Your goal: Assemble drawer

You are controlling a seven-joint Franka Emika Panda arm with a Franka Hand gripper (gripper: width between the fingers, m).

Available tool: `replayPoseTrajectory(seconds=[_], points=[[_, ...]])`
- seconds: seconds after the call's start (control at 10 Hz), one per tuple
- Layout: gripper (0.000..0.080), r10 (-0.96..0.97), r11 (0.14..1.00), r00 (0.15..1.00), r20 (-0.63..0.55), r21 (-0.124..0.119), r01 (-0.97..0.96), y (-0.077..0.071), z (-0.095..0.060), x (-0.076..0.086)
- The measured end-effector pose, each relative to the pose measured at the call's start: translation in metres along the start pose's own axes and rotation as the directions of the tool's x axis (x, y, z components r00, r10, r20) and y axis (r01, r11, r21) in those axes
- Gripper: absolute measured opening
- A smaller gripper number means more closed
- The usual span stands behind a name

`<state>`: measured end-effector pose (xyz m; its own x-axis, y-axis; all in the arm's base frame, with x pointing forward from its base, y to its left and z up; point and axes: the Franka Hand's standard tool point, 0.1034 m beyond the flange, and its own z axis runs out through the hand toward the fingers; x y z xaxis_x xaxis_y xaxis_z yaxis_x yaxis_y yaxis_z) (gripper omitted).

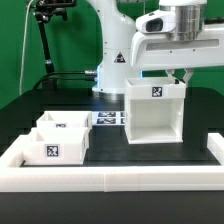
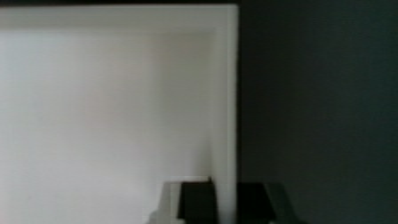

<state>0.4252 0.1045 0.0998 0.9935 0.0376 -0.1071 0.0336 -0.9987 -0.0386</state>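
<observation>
The tall white box-shaped drawer shell [image 1: 155, 115] stands upright on the black table, right of centre, with a tag on its front face. Two small open-topped trays [image 1: 62, 124] [image 1: 55, 148] sit one behind the other at the exterior view's left, each tagged. My gripper [image 1: 180, 78] is at the shell's top edge on its right side. In the wrist view a thin white wall of the shell [image 2: 228, 100] runs between my two dark fingers [image 2: 191, 203], which press against it on both sides. The gripper [image 2: 228, 200] is shut on that wall.
A long low white rim wall [image 1: 110, 180] runs along the table's front and sides. The marker board [image 1: 108, 118] lies flat between the trays and the shell. The robot base [image 1: 115, 60] stands behind, with a black stand at the back left.
</observation>
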Motion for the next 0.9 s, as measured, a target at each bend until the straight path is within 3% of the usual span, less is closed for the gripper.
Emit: replayPoseTrajectory(seconds=[0.7,0.9], points=[[0.0037,-0.001,1.000,1.000,0.000,0.001,0.001,0.000,0.000,0.002],[0.0037,-0.004,1.000,1.000,-0.014,0.011,0.004,0.003,-0.006,0.032]])
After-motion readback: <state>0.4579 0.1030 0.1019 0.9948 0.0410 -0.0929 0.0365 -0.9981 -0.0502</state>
